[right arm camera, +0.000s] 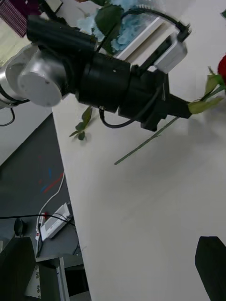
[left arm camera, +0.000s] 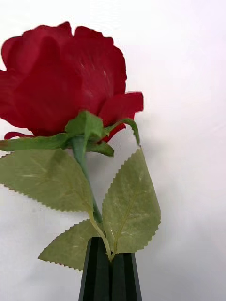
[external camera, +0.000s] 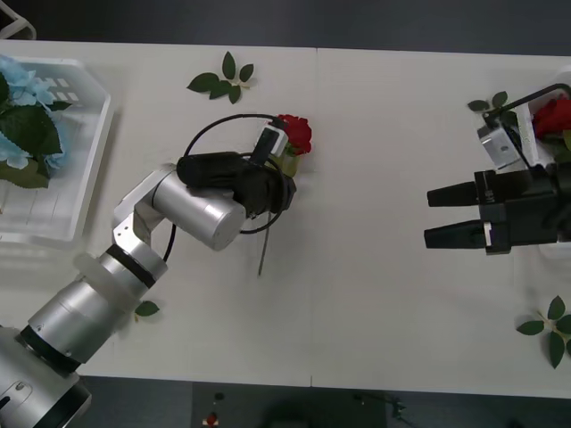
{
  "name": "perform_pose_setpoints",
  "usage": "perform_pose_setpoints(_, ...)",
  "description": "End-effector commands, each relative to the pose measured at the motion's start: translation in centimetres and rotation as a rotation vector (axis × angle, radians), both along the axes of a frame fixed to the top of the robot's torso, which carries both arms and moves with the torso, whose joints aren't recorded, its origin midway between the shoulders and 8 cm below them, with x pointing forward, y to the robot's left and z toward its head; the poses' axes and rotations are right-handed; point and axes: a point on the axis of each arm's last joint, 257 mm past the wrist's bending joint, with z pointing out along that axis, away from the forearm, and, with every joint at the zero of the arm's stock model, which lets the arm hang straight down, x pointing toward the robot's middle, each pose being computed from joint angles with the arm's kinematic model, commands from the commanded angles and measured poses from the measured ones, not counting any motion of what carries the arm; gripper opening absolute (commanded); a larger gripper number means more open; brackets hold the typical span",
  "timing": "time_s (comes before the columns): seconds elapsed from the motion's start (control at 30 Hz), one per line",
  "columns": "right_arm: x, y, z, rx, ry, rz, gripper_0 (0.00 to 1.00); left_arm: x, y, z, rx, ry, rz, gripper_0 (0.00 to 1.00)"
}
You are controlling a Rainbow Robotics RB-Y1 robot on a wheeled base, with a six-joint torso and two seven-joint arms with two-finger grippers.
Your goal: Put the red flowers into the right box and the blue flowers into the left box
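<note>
At the upper centre of the front view, your left gripper point(left arm camera: 111, 275) is closed on the thin stem of the red rose point(external camera: 295, 133), just below the leaves. It looks light and bendy, so hold the stem, never the soft bloom. Your right gripper point(external camera: 439, 215) waits open at the right.

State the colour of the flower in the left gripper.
Red rose, clearest in the left wrist view.

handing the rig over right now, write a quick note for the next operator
Left tool: shut on the stem of a red rose, mid-table.
Right tool: open, holding nothing, beside the right box.
Done: blue flowers lie in the left box; a red bloom is in the right box.
Left: pass the held rose to the right tool, to go in the right box.
Leaf sprigs lie loose on the table.
</note>
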Motion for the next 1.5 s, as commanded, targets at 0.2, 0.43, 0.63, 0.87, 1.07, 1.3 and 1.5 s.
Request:
perform_pose_setpoints(0.2,-0.9,4.6,-0.2,0.05,-0.099,0.088,1.0,-4.0,1.2,10.5,-0.214,0.055,-0.036,0.0)
perform_pose_setpoints(0.43,-1.0,5.3,-0.1,0.065,-0.095,0.094,1.0,-6.5,3.5,15.8,-0.373,0.125,-0.174,0.0)
perform_pose_setpoints(0.63,-1.0,5.6,0.2,0.081,-0.096,0.097,1.0,-7.4,4.7,18.3,-0.502,0.07,-0.386,0.0)
perform_pose_setpoints(0.87,-1.3,5.9,0.8,0.107,-0.087,0.102,1.0,-7.1,3.7,19.2,-0.636,-0.135,-0.621,0.0)
perform_pose_setpoints(1.07,-1.4,5.9,0.9,0.116,-0.079,0.103,1.0,-7.8,0.1,20.8,-0.948,-0.098,-0.687,0.0)
perform_pose_setpoints(1.3,-1.7,6.3,1.3,0.158,-0.041,0.094,1.0,-9.4,-3.9,23.8,-1.197,-0.066,-0.723,0.0)
perform_pose_setpoints(1.5,-2.0,6.9,1.5,0.228,0.007,0.066,1.0,-11.2,-6.4,26.5,-1.389,-0.034,-0.766,0.0)
